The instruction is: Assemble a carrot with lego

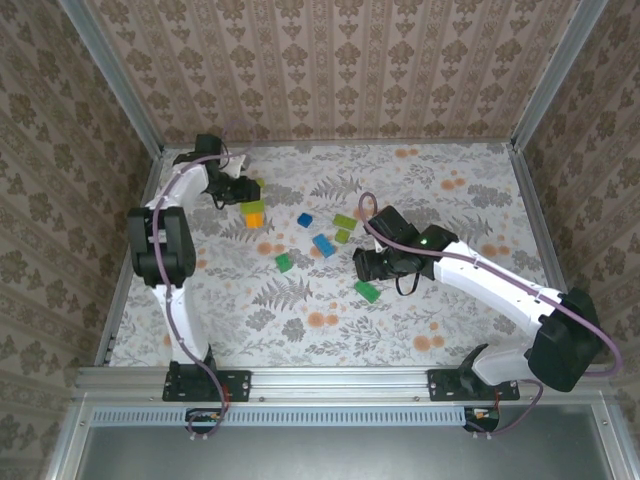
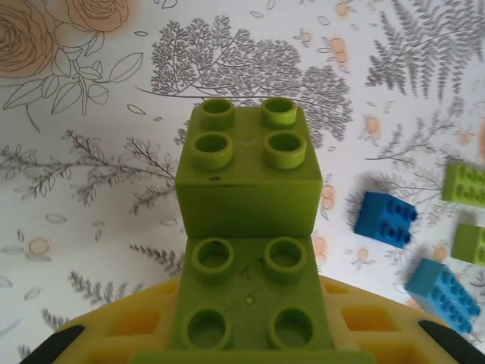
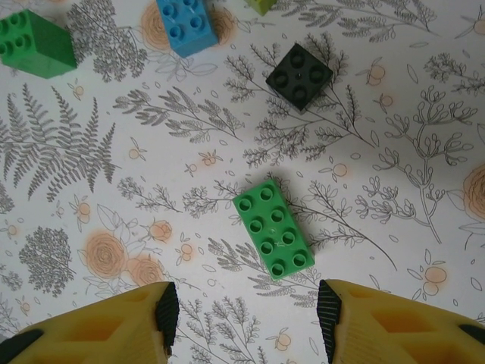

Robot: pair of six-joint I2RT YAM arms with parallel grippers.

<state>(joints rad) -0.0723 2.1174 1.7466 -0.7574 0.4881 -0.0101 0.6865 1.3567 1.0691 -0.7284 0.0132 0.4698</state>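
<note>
Table, mid-assembly: the right gripper (image 3: 247,307) was poised well above a green brick (image 3: 273,229), its jaws partly open with nothing between them. The brick lay flat, studs up, slightly skewed to the line of the fingers. For a clean pick, it was judged, the wrist should be turned until the pads faced the long sides. It should then be lowered straight so that the brick was not nudged away. Just beyond, a black brick (image 3: 299,76) sat apart and was not thought to be in the way. A blue brick (image 3: 186,23) and a dark-green brick (image 3: 34,42) were scattered farther off. At the table's far left, the left gripper (image 2: 250,334) was closed on a light-green stack (image 2: 248,227) of two bricks, with an orange brick (image 1: 254,219) seen just beside it from above. The stack was held clear of the table. The loose bricks between the arms were judged the main clutter to be crossed.
</note>
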